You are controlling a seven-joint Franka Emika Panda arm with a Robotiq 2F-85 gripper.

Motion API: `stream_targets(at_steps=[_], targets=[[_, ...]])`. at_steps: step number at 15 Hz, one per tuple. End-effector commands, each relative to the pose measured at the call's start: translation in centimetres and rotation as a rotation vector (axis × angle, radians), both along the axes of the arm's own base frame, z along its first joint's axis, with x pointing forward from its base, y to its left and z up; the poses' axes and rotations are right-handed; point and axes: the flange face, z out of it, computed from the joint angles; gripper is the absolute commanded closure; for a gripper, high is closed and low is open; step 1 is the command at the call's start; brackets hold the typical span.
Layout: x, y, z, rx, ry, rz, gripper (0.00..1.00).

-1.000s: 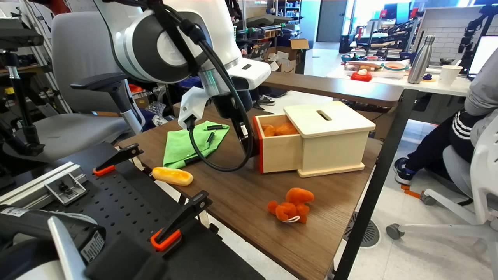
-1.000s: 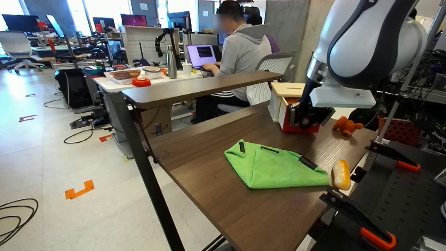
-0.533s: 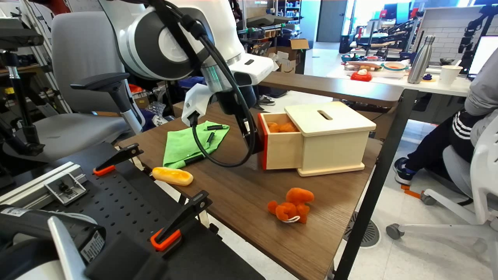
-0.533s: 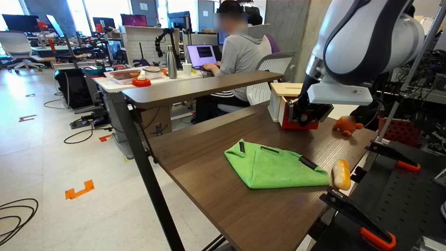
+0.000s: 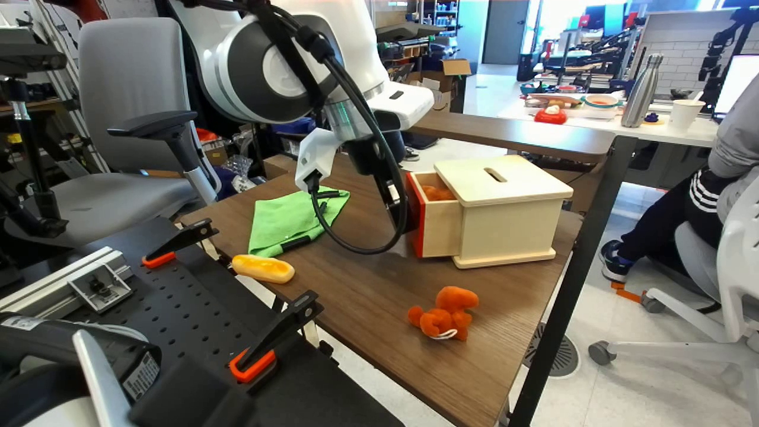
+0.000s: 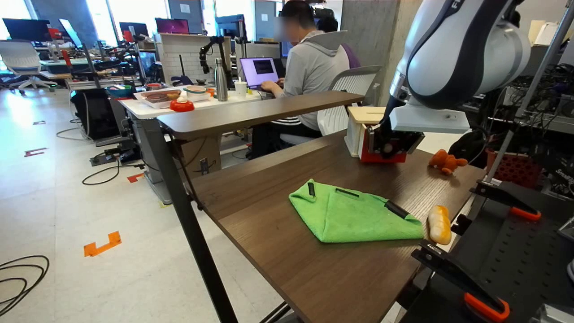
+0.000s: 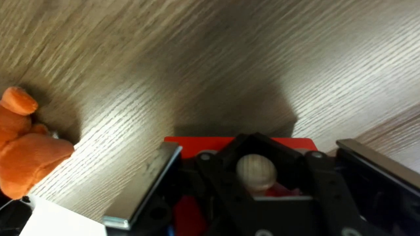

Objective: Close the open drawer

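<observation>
The drawer [image 5: 440,228] is light wood with a red front panel [image 6: 381,159] and sticks part way out of the pale wooden box [image 5: 510,228] with a slotted lid. Something orange lies in the drawer [image 5: 437,193]. My gripper [image 7: 251,135] is shut, its fingertips together, and lies against or very close to the red front. It also shows in both exterior views [image 5: 410,222] [image 6: 389,155]. The drawer's round wooden knob [image 7: 256,172] shows through the gap between the finger links and is not pinched by the fingertips. Much of the front is hidden behind the gripper.
An orange plush toy [image 5: 447,314] lies on the table [image 5: 379,296] beside the box. A green cloth [image 6: 354,215] and a bread-shaped toy [image 6: 439,225] lie on the table away from the box. A raised shelf [image 5: 510,136] runs along one table edge. Clamps [image 5: 276,338] hold a black board alongside.
My shut gripper has moved toward the box, and the drawer has slid farther into it. The box, plush toy, cloth and bread toy have not moved.
</observation>
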Motion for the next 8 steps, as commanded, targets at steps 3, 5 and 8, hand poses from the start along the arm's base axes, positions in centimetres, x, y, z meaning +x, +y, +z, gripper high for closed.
stream_targets(at_steps=[3,5,8], targets=[[3.0,-2.0,1.0,-0.001,-0.034,-0.037,0.98],[3.6,-2.5,1.3,-0.002,-0.037,-0.048,0.98],[4.2,-3.0,1.8,0.004,-0.048,-0.057,0.98]])
